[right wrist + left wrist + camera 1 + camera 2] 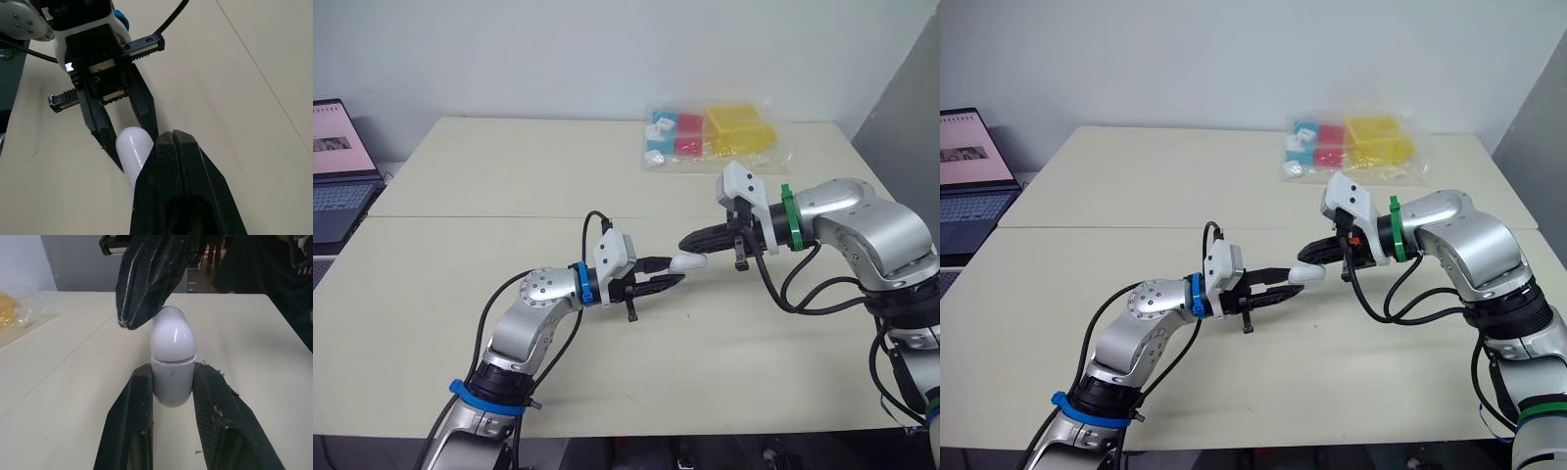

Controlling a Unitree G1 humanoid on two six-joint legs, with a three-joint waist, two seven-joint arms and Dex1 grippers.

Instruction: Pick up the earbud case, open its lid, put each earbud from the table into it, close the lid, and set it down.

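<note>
A white, pill-shaped earbud case [686, 262] is held above the middle of the table. My left gripper [671, 271] is shut on its lower half, one black finger [131, 421] on each side. The lid [172, 335] looks closed, with a thin seam around the case. My right gripper [691, 240] comes in from the right, shut with its two fingers pressed together. Its tip rests against the rounded lid end of the case [133, 147], on the upper side.
A clear plastic bag [715, 135] of yellow, red and blue blocks lies at the table's back right. An open laptop [337, 176] stands off the left edge. A seam [489, 217] between two tabletops runs across the middle.
</note>
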